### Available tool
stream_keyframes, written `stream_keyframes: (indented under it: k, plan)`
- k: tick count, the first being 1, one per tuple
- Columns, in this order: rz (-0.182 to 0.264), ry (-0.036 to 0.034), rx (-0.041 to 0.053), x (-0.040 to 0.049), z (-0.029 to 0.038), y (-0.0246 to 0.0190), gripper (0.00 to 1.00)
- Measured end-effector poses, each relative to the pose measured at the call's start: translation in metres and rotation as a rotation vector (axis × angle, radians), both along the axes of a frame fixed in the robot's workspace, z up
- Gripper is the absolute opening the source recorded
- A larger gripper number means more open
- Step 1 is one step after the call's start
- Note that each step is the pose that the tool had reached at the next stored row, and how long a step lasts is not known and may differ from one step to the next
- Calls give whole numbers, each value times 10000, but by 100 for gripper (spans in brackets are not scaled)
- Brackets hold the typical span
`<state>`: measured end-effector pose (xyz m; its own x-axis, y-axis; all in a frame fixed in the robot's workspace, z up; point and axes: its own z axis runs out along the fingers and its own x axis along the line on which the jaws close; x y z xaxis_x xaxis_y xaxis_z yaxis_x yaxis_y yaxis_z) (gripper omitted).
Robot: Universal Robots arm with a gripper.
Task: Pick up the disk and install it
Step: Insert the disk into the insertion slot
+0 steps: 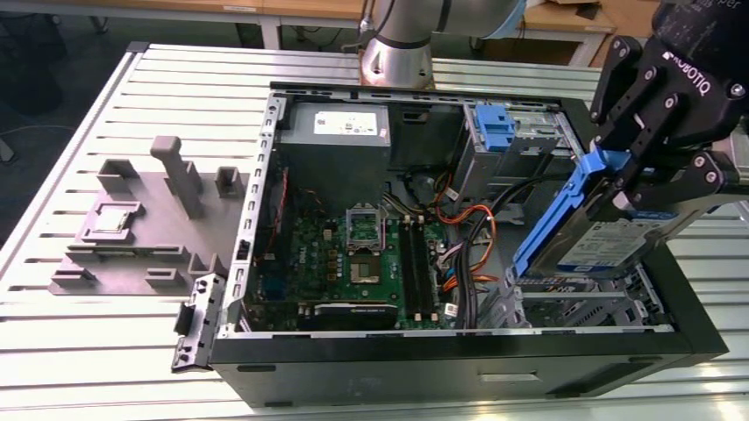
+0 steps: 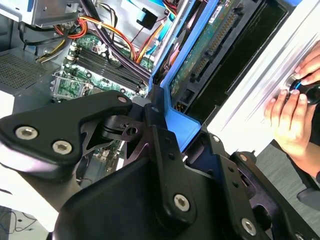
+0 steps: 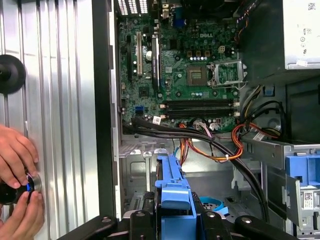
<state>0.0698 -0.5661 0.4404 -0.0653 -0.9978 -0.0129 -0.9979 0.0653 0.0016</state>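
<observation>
The disk (image 1: 602, 246), a silver-grey drive with a white-and-blue label in a blue plastic carrier, hangs on edge and tilted over the near right corner of the open computer case (image 1: 468, 351). My gripper (image 1: 620, 189) is shut on it, the black fingers clamping the carrier's upper end. In the second wrist view the gripper (image 2: 165, 125) grips the blue carrier, and the disk (image 2: 210, 45) shows its green circuit board and connector. In the first wrist view the disk's carrier edge (image 3: 172, 195) rises from the gripper (image 3: 172, 220) above the metal drive bay (image 3: 210, 175).
A bare blue bracket (image 1: 495, 127) sits on the drive cage at the case's back right. The motherboard (image 1: 363, 254), orange and black cables (image 1: 474, 246) and the power supply (image 1: 339, 132) fill the case. A grey fixture (image 1: 153, 219) lies at the exterior view's left. A person's hands (image 3: 17, 175) hold a small device on the table.
</observation>
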Motion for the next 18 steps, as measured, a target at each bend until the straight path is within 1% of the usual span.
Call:
stream_keyframes:
  k: [13,14,18]
  plan:
    - [9,1,-1,10,-47,-34,37]
    - [10,0,0,29,-125,-42,37]
    - [10,0,-1,29,-127,-42,37]
